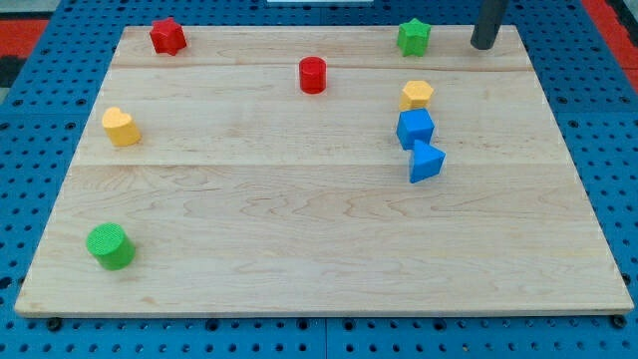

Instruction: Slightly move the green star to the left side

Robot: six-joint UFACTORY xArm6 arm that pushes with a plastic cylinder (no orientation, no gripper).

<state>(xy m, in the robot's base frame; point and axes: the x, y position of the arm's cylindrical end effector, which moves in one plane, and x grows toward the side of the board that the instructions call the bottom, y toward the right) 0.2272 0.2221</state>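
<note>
Single camera view over a pale wooden board (319, 229) lying on a blue perforated base (30, 60). My tip (482, 45), the lower end of a straight dark rod, stands at the board's top edge toward the view's right; the rod's upper length is cut off by the frame top. There is no gripper on this arm, so no jaw state to record. The green star-shaped block (414, 37) sits near the top edge, just to the view's left of my tip, with a clear gap between them; not touching. Below it, a yellow hexagonal block (417, 95), then a blue cube-like block (415, 129) and a blue wedge-shaped block (426, 162); the two blue ones appear to touch, exact contact hard to judge. A red cylinder (313, 75) lies top centre, a red star-shaped block (167, 36) at top left. A yellow heart-shaped block (120, 127) sits at the left, a green cylinder (110, 245) at lower left. The board's bottom corners are both in view.
</note>
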